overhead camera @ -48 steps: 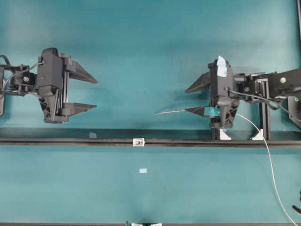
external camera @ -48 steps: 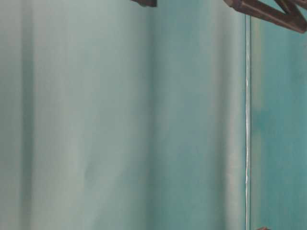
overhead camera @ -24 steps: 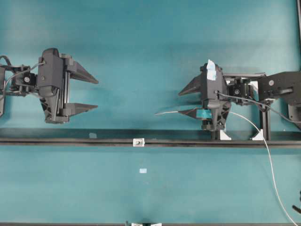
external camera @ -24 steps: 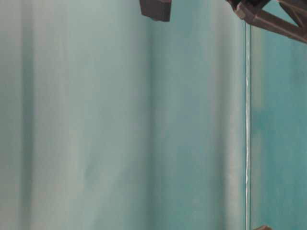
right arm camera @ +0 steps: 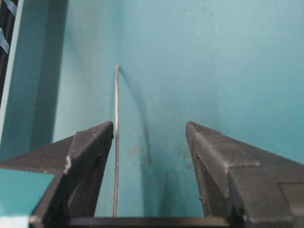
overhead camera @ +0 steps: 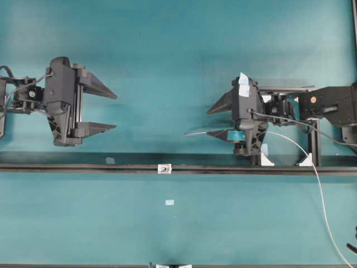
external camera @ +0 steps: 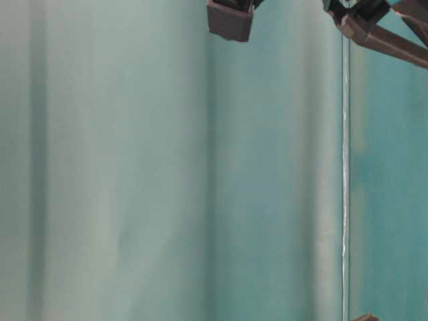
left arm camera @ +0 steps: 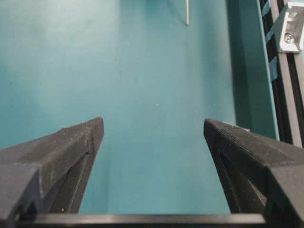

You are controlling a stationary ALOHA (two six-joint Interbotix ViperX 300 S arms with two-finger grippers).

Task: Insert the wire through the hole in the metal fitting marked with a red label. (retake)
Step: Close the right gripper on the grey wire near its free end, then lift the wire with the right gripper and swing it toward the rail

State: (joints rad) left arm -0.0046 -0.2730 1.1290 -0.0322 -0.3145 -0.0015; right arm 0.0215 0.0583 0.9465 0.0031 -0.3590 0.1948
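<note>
Both end effectors stand open above the teal desk (overhead camera: pixel 178 56). The wire (right arm camera: pixel 116 142) runs between the right end effector's (overhead camera: pixel 218 119) fingers, ungripped, close beside one. The metal fitting (overhead camera: pixel 164 168) sits on the black rail (overhead camera: pixel 83 166), apart from the left end effector (overhead camera: pixel 111 111).

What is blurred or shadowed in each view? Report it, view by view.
Table-level view: soft throughout, teal surface smeared into vertical bands. Overhead: sharp, evenly lit. Right wrist: the wire is crisp and casts a faint shadow to its right. Left wrist: the fingers are grainy, the metal fitting slightly soft.
</note>
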